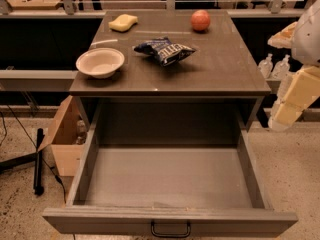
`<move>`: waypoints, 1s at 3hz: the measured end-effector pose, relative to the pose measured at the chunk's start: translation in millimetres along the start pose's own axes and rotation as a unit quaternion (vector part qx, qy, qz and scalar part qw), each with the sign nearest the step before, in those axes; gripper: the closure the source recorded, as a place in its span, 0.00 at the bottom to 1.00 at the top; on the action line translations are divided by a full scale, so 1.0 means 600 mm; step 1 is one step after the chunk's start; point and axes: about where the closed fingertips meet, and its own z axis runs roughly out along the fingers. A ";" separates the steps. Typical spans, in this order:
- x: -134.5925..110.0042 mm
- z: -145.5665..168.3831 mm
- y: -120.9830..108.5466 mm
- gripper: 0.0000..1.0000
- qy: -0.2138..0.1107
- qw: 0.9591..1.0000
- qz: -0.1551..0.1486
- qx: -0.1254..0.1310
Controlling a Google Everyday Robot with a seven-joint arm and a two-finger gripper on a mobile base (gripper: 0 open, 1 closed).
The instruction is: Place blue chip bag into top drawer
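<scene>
The blue chip bag (164, 50) lies crumpled on the table top (225, 69), right of the white bowl (100, 62). The top drawer (170, 176) is pulled fully open below the table top and holds nothing; its dark handle (170, 230) is at the front centre. My arm (295, 96) hangs at the right edge of the view, beside the table. The gripper (283, 35) is at the far right, high above the table top, well right of the bag and holding nothing that I can see.
A yellow sponge (123, 22) and a red apple (200, 20) sit at the back of the table top. A cardboard box (62, 139) stands on the floor to the left of the drawer. Plastic bottles (274, 66) stand to the right, behind the arm.
</scene>
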 end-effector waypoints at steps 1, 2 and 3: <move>-0.030 0.009 -0.059 0.00 -0.089 0.995 0.003 0.040; -0.086 0.033 -0.151 0.00 -0.169 0.981 -0.003 0.092; -0.151 0.095 -0.237 0.00 -0.227 0.966 -0.002 0.123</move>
